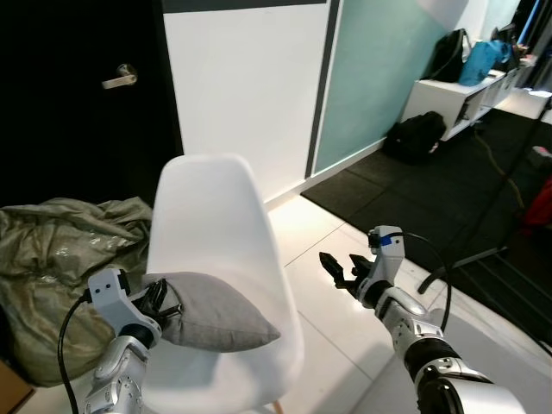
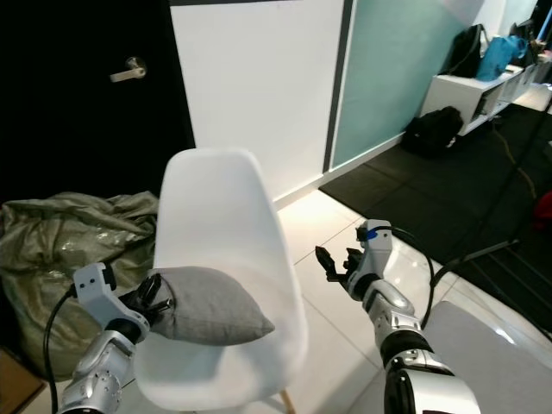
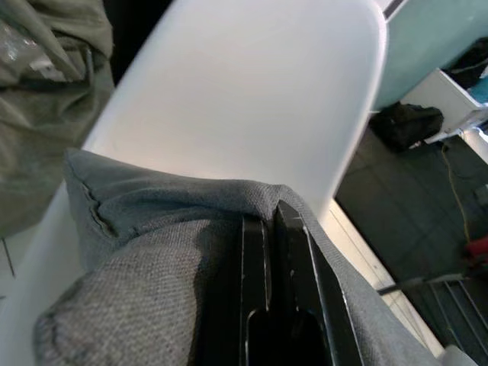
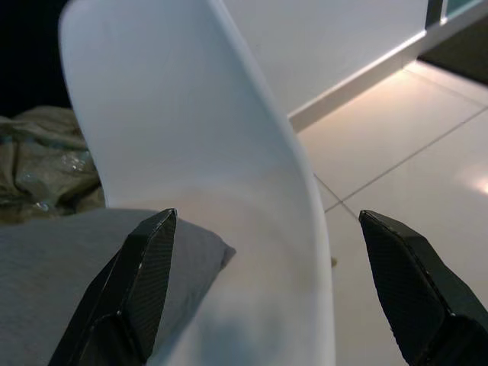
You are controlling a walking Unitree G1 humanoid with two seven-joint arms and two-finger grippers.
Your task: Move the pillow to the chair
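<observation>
A black door (image 1: 78,95) and a white wall (image 1: 241,78) stand behind a pale tiled floor (image 1: 336,259), with dark matting (image 1: 431,190) and a low white shelf (image 1: 466,95) carrying bags off to the robot's right. Nearer, a heap of crumpled olive fabric (image 1: 60,250) lies on the floor to the left of the white chair (image 1: 216,224), a moulded shell with a tall back. The grey pillow (image 1: 216,310) is held in the air over the chair's seat, its far corner reaching toward the seat's right edge and its near end bunched. It looks light and soft, a woven cover that gives and creases under a pinch, so it should neither slip nor break; a corner or seam fold is the natural place to hold it, though it will sag from any single hold. The left claw (image 1: 164,302) is clamped tight on the pillow's near end, the two black fingers (image 3: 274,282) almost together with grey cloth gathered around them. The right claw (image 1: 341,269) hangs in the air beside the chair's right edge, spread wide and holding nothing, its fingertips (image 4: 149,259) framing the pillow's corner and the chair's edge without touching either. By the look of it, little remains but to lower the pillow onto the seat and let go.
</observation>
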